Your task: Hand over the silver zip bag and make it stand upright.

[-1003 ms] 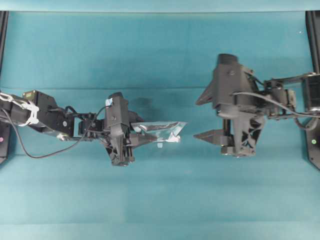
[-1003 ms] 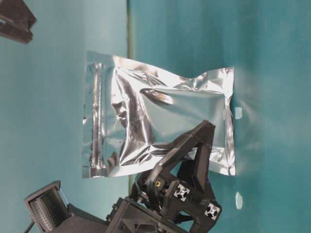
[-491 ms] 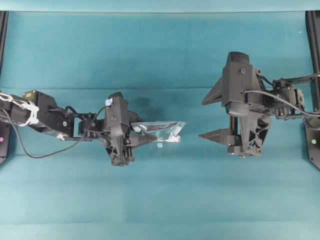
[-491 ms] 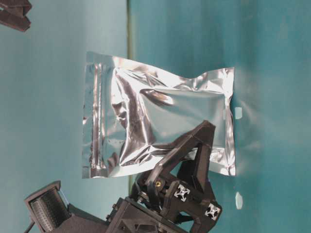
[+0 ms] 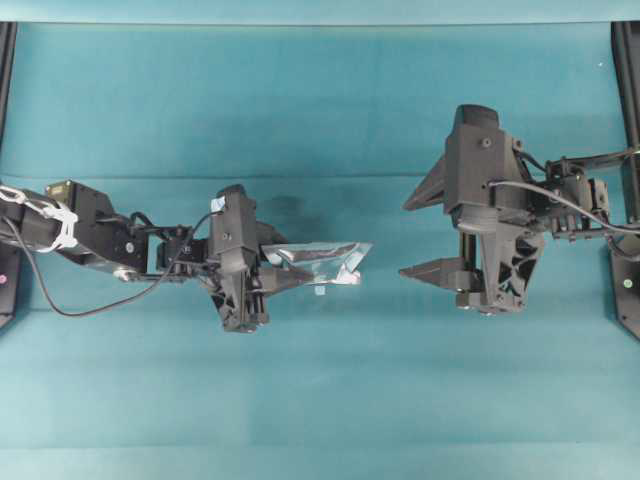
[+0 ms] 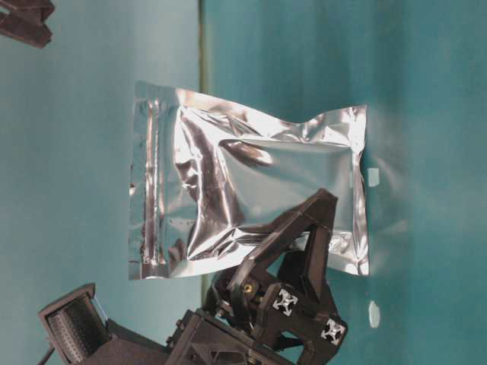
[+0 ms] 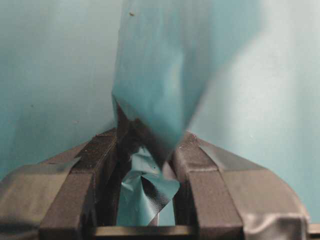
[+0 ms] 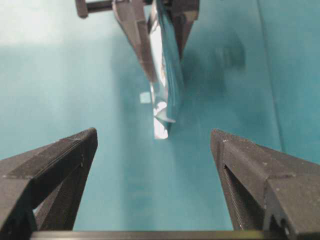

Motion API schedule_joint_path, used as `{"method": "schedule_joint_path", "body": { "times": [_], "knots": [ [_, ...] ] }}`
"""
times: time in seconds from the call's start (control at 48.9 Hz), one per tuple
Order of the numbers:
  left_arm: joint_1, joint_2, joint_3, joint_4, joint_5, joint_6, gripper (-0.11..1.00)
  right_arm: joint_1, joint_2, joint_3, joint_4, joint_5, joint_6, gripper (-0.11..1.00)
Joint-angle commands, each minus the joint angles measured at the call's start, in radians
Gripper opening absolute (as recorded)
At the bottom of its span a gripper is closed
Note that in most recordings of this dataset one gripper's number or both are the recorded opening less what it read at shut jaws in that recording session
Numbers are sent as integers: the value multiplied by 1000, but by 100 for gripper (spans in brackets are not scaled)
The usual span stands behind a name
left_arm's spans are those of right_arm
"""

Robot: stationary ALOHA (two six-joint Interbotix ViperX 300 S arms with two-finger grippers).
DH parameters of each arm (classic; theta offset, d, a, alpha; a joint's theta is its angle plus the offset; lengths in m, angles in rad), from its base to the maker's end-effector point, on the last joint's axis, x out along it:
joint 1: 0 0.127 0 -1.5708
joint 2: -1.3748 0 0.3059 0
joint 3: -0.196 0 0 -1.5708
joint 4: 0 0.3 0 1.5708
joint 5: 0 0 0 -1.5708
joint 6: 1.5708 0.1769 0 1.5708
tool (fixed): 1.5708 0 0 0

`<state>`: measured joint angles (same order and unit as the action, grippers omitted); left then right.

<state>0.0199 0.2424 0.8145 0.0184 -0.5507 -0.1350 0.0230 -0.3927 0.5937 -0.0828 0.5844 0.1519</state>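
The silver zip bag (image 5: pixel 322 262) hangs in the air at the table's middle, a crinkled foil pouch held on edge. My left gripper (image 5: pixel 278 268) is shut on its left end; in the left wrist view the foil (image 7: pixel 165 75) rises from between the jaws of that gripper (image 7: pixel 150 145). From table level the bag (image 6: pixel 251 190) faces flat on, zip strip at the left, a black finger (image 6: pixel 319 228) across its lower edge. My right gripper (image 5: pixel 404 238) stands wide open, a short gap right of the bag. The right wrist view has the bag (image 8: pixel 162 85) ahead of that gripper (image 8: pixel 154 134), nothing between the fingers.
Teal cloth covers the table (image 5: pixel 320 400). Black frame posts stand at the left edge (image 5: pixel 6 60) and right edge (image 5: pixel 628 70). Two small white specks (image 6: pixel 373 176) lie on the cloth near the bag.
The right arm drew back to the right a little a second ago and has held still since. The left gripper and the bag have not moved.
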Motion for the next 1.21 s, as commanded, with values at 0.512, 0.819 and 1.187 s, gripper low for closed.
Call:
{"method": "schedule_joint_path", "body": {
  "times": [0.512, 0.819, 1.187],
  "knots": [
    [-9, -5, -2, 3, 0, 2, 29, 2, -17, -6, 0, -8, 11, 91],
    [-8, -5, -2, 3, 12, 2, 29, 2, -15, -6, 0, -8, 11, 91],
    [-9, -5, -5, 2, 12, 2, 29, 2, -15, -5, -2, -8, 11, 91]
  ]
}}
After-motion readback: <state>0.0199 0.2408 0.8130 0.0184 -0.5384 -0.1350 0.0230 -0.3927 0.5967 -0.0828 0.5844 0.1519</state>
